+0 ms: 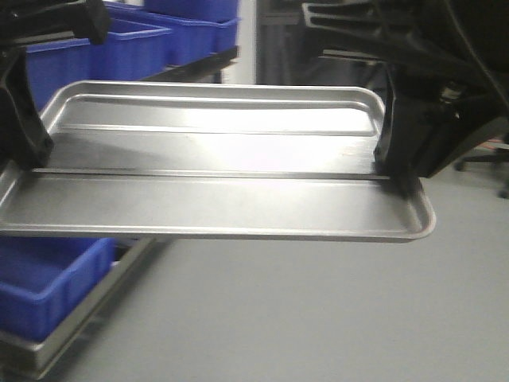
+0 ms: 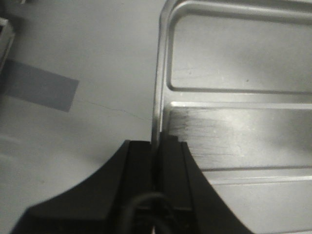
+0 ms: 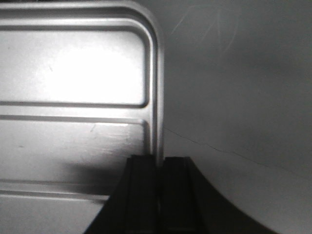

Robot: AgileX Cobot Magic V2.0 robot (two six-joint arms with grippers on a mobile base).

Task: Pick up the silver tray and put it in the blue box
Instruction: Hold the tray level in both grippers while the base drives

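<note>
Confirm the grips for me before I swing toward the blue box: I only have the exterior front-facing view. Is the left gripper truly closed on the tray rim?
Observer: Yes; the left gripper pinches the silver tray's rim, a finger on each side.
Operator: And the right?
Observer: The right gripper clamps the opposite rim likewise.
Operator: Anything below?
Observer: Grey floor with a darker rectangular patch, left of the tray in the left wrist view.

Storeroom or lab (unclear which): blue bins on metal shelving, grey floor.
</note>
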